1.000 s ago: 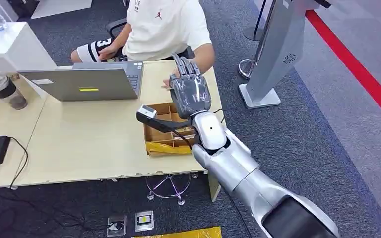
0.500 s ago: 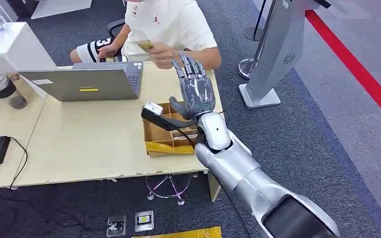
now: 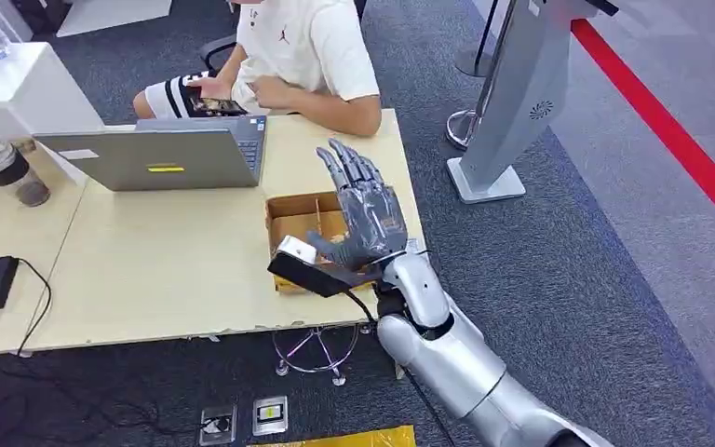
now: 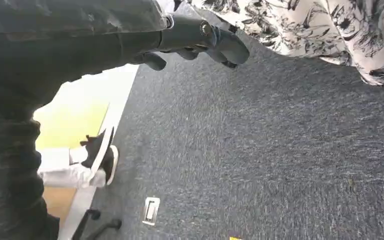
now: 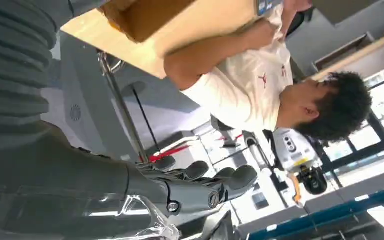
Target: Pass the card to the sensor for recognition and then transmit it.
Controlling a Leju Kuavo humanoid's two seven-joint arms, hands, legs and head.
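Right hand point(image 3: 363, 219) hangs splayed and empty above the cardboard box point(image 3: 300, 216) on the surface point(image 3: 168, 256); no card discernible, so descending risks striking the box's dividers.

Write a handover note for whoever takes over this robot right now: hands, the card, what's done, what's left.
Right hand: open, fingers spread, holding nothing, raised over the cardboard box at the table edge.
Left hand: hangs over carpet, open, holding nothing.
Card: in neither hand; I cannot place it. The seated person holds a small dark item, too small to identify.
Grey stand: on the floor right of the table.
Done: cannot confirm scan or handover.
Left: locate the card, check with the person.
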